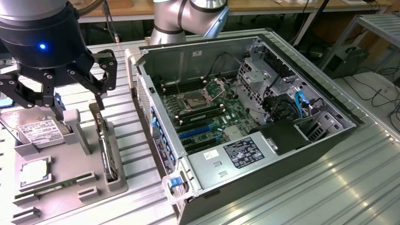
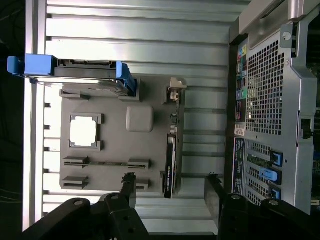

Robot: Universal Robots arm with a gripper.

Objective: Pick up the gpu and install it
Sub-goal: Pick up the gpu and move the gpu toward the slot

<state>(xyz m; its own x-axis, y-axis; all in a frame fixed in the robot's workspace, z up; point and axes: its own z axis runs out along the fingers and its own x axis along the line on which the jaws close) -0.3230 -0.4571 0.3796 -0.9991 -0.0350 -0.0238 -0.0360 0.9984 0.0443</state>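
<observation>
Overhead, the pincer (image 1: 80, 104) hangs spread wide above the upright gpu (image 1: 107, 150).

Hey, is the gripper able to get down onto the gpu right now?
Probably yes. The gripper hangs open above the grey tray, and in the wrist view its fingers line up to either side of the gpu, which stands on edge in its slot. Nothing covers the card's upper edge.

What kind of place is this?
Probably a robotics lab or workshop for computer assembly: an open computer case lies on a metal table, a grey tray of parts sits beside it, and a robot arm stands behind.
</observation>
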